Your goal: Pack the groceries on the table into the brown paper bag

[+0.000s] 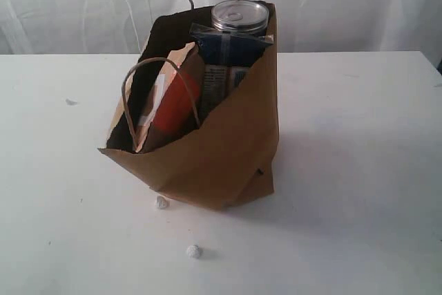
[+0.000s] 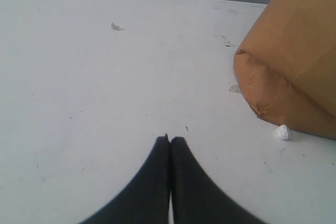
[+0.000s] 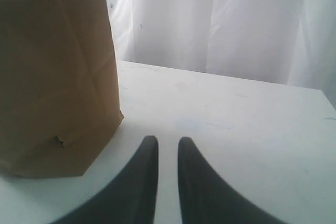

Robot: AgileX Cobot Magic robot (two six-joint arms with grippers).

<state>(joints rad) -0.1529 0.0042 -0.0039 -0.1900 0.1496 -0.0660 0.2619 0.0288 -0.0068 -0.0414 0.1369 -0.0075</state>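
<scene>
Container: the brown paper bag (image 1: 228, 150) stands on the white desk (image 1: 359, 170), about midway across it and nearer the far edge than the near one. Its mouth is open and ragged.

Contents, seen through the mouth:
- dark can with silver pull-tab lid (image 1: 239, 16), highest in the bag, against the rear wall
- long dark-blue packet (image 1: 235, 48), just in front of and below the can, upright
- an orange container (image 1: 174, 101) with a white patch, lower down on the left side – its exact kind cannot be told
Anything deeper is hidden by the bag walls.

Condition of the bag: kraft brown and creased, with the front wall folded to a low corner. There is a small tear (image 1: 260, 170) near the base on the right face. The front cord handle (image 1: 131, 84) droops over the mouth.

Hands: the left hand (image 2: 169, 140) has its fingers pressed together and grips nothing; it hangs over bare desk, with the bag off to one side. The right hand (image 3: 167, 142) shows a narrow gap between its fingers with nothing in it, and is held well above the desk, clear of the bag.

Clearance: broad bare surface lies on both sides of the bag and in front of it. Two small white pellets (image 1: 161, 202) lie ahead of the front corner – one just beside the bag, the other further forward. A white curtain (image 1: 345, 5) hangs behind the far edge.
</scene>
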